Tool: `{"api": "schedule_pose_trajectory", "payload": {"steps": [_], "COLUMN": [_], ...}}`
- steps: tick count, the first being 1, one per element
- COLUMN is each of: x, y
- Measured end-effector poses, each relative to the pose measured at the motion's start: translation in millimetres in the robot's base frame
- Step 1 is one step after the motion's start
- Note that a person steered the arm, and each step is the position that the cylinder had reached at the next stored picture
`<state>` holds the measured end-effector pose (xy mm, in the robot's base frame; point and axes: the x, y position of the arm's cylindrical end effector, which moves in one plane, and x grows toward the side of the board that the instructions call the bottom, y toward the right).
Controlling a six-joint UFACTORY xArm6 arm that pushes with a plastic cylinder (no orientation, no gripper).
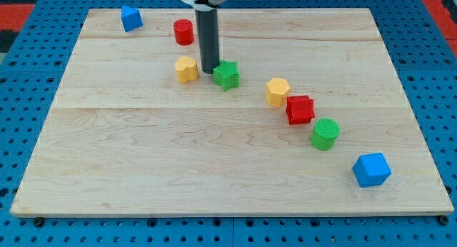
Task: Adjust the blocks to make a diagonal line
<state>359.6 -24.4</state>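
Observation:
My tip sits between the yellow heart-shaped block on its left and the green star-shaped block on its right, touching or almost touching the green star. A red cylinder stands above the yellow heart. A blue block lies at the view's top left. To the right, a yellow hexagonal block, a red cube, a green cylinder and a blue cube run down toward the view's bottom right.
The wooden board lies on a blue pegboard surface. The blue cube sits near the board's bottom right edge.

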Motion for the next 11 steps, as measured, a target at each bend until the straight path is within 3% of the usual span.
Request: {"api": "schedule_pose_trajectory", "payload": {"steps": [3, 4, 6, 8, 11], "x": [51.3, 34.0, 55.9, -6.0, -24.2], "y": [20.8, 39.6, -46.3, -66.9, -56.0]}}
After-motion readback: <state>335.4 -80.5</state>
